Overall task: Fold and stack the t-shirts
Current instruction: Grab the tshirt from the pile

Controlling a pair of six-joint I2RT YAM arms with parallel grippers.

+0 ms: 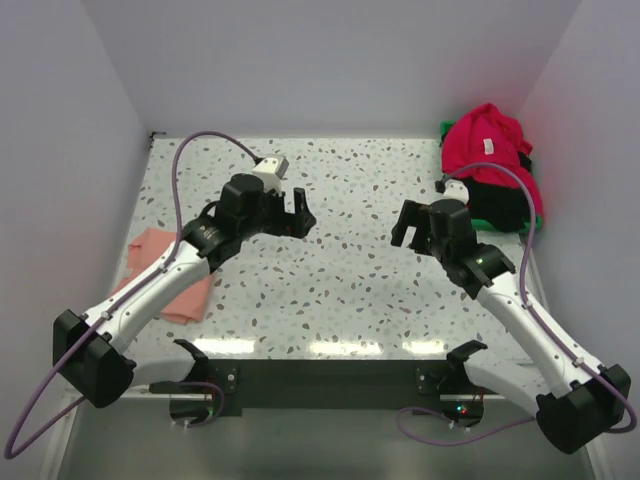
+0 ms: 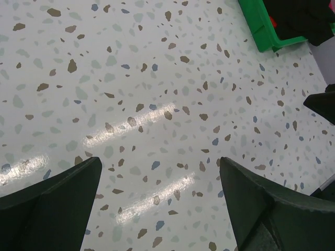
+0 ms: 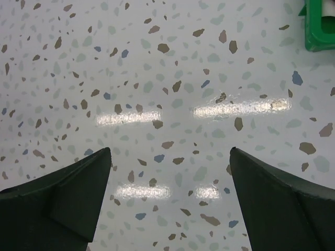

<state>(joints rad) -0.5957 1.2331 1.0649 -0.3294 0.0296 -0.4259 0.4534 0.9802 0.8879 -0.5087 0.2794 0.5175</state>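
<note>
The red shirt (image 1: 485, 150) sits in a crumpled heap on top of the green bin (image 1: 492, 222) in the far right corner, with its white neck label (image 1: 489, 146) facing up. The pink shirt (image 1: 192, 297) lies at the left edge of the speckled surface (image 1: 350, 290), well apart from the red one, and the left arm (image 1: 150, 292) crosses over part of it. Both arms reach in over the middle of the surface, their ends turned toward each other but not touching. The left fingers (image 2: 57, 201) are spread wide apart and hold nothing, with only the surface showing between them. The right fingers (image 3: 277, 193) are spread just as wide and are also empty. Each wrist view catches a corner of the bin at its upper right
</note>
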